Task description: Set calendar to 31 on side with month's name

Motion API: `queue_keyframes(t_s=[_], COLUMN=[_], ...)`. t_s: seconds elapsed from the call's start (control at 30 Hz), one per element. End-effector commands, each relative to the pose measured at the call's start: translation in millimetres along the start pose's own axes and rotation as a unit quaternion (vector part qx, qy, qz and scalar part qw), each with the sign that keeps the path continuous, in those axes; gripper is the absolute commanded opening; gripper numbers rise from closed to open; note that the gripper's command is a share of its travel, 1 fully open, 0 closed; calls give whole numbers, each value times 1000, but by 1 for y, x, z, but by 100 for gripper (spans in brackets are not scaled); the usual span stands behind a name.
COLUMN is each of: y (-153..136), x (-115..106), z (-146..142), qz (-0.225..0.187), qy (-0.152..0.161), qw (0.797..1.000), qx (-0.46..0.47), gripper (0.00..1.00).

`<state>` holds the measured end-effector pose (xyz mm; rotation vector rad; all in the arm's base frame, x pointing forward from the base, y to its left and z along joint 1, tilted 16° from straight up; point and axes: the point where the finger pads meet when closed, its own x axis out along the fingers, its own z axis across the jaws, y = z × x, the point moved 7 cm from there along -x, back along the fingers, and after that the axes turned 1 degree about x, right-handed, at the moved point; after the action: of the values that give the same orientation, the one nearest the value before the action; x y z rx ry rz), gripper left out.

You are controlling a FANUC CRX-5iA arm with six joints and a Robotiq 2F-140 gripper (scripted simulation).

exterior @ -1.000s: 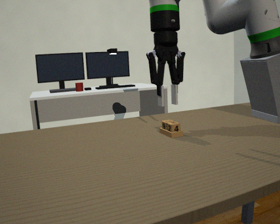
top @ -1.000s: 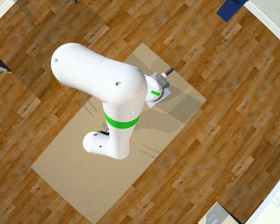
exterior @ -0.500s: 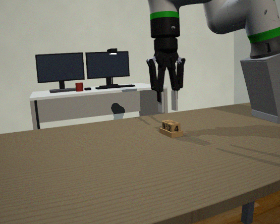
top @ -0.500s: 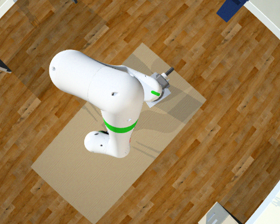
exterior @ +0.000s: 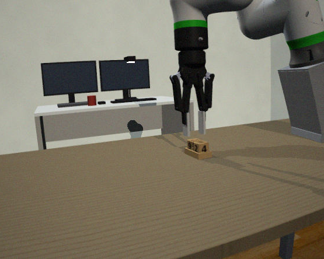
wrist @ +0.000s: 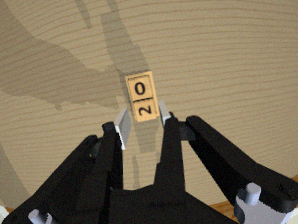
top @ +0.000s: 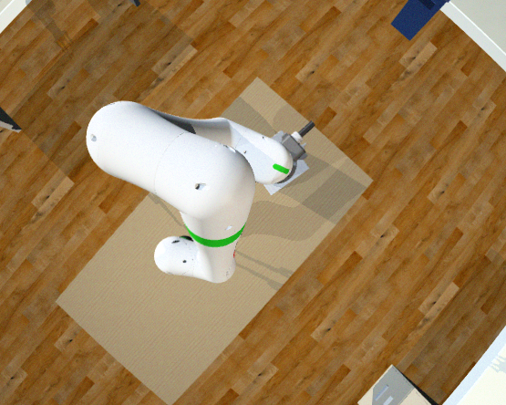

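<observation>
Fingers (exterior: 202, 122): hung partway open above the cubes (exterior: 197, 146) (wrist: 142, 100), gripping zilch. Tray (exterior: 192, 153): sat flat on the tabletop (top: 142, 319) (exterior: 105, 204) (wrist: 225, 60), closer to its far edge than its near one from the exterior cam, with 0 and 2 showing up top.

Cubes (exterior: 198, 146) (wrist: 142, 96): light tan wood, black digits; wrist view shows thin dark border lines round the digits. Tray (exterior: 198, 154): same tan, slightly more orange. Tabletop (top: 165, 319) (exterior: 105, 189) (wrist: 225, 65): beige-brown, fine wavy grain lines, darker grey-brown shadow patches. Pincer (exterior: 194, 122) (wrist: 144, 113): black linkage, light grey finger pads. Arm (top: 165, 160) (exterior: 190, 11): white, green bands, black wrist section. Pedestal (exterior: 301, 102): grey. Floor (top: 416, 228) (exterior: 260, 248): orange-brown planks, mixed light and dark. Mug (exterior: 91, 100): red. Monitors (exterior: 70, 78): dark blue-grey screens, black frames. Desk (exterior: 103, 125): white top, grey panel. Wall (exterior: 15, 35): pale cream.
</observation>
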<state>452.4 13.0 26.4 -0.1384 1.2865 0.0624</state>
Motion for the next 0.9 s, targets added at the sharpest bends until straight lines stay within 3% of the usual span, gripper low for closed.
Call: queue_keyframes(t_s=[0.0,0.87], y=[0,0], x=[2,6], z=[0,0], qz=[0,0], qy=[0,0], qw=[1000,1000], qx=[0,0], gripper=[29,29])
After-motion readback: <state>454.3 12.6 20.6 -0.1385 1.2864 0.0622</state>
